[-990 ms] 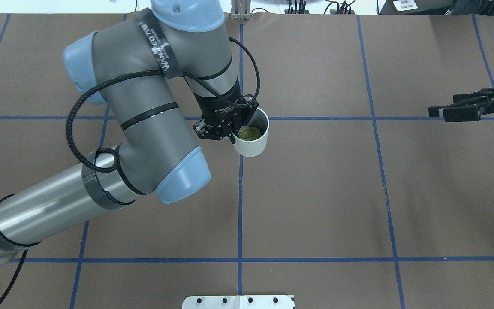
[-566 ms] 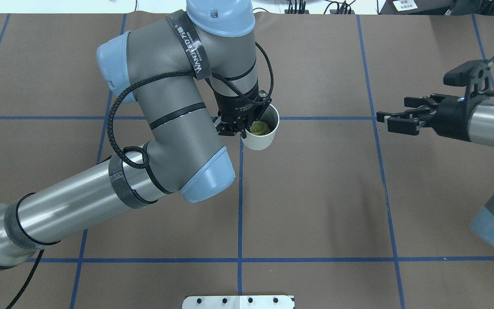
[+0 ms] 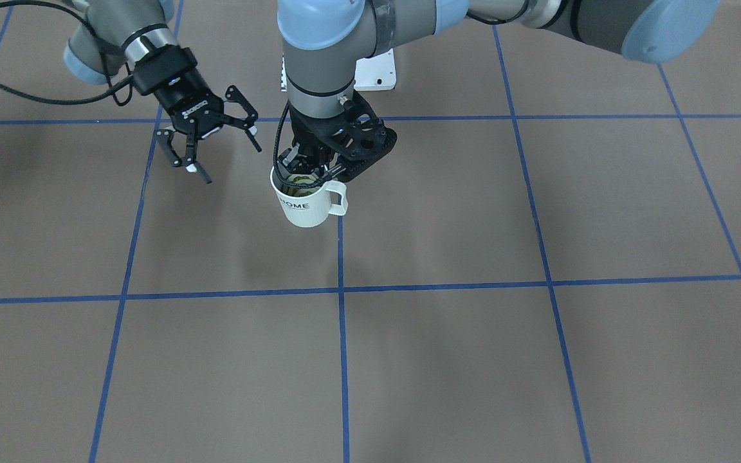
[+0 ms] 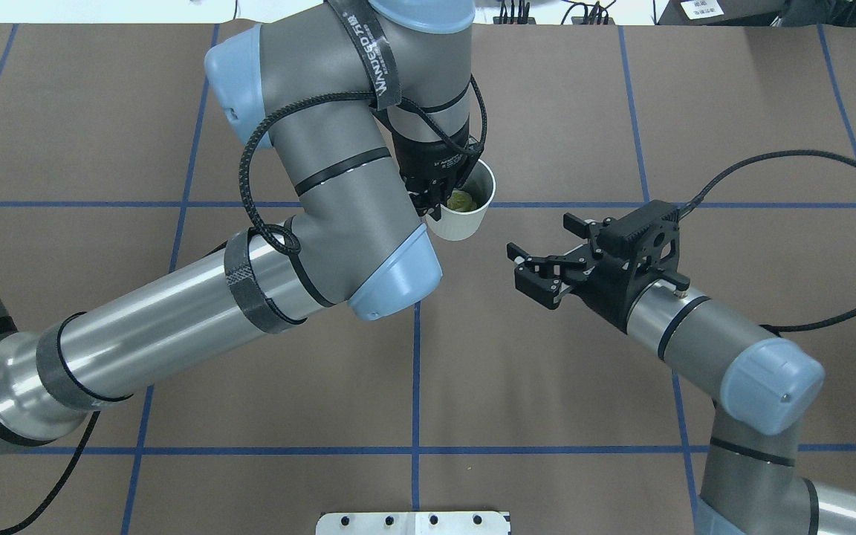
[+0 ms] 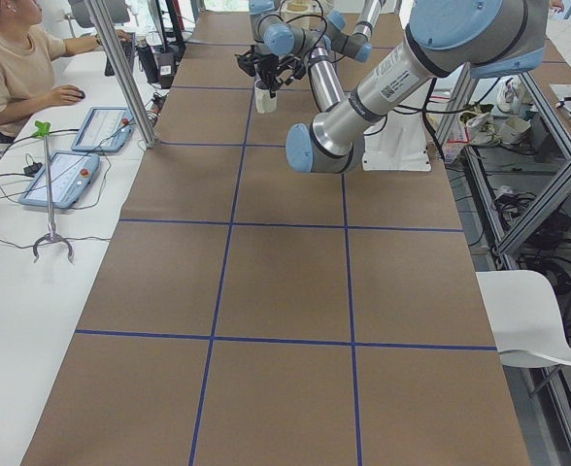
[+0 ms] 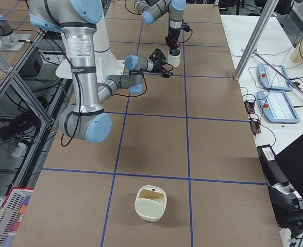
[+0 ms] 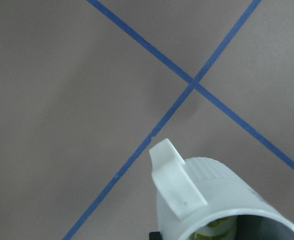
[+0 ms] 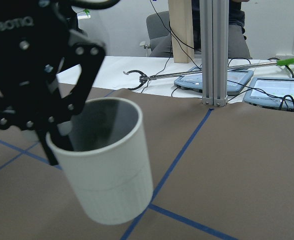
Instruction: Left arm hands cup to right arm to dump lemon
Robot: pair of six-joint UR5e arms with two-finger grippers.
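My left gripper (image 4: 439,200) is shut on the rim of the white "HOME" cup (image 4: 467,214) and holds it, slightly tilted, above the table. The yellow-green lemon (image 4: 461,199) lies inside the cup. In the front-facing view the cup (image 3: 306,202) hangs under the left gripper (image 3: 309,168), its handle on the view's right. My right gripper (image 4: 524,269) is open and empty, pointing at the cup from a short way to its right, apart from it. The right wrist view shows the cup (image 8: 107,165) close ahead. The left wrist view shows the cup (image 7: 207,200) with the lemon (image 7: 219,227) in it.
A white mounting plate (image 4: 413,522) lies at the table's near edge. A cream container (image 6: 150,203) stands far down the table on my right. An aluminium post (image 6: 254,38) and an operator (image 5: 14,68) are beyond the table's far edge.
My left arm has carried the cup to the right and slightly away. My right arm has swung in from the right edge towards the cup, its gripper still open.
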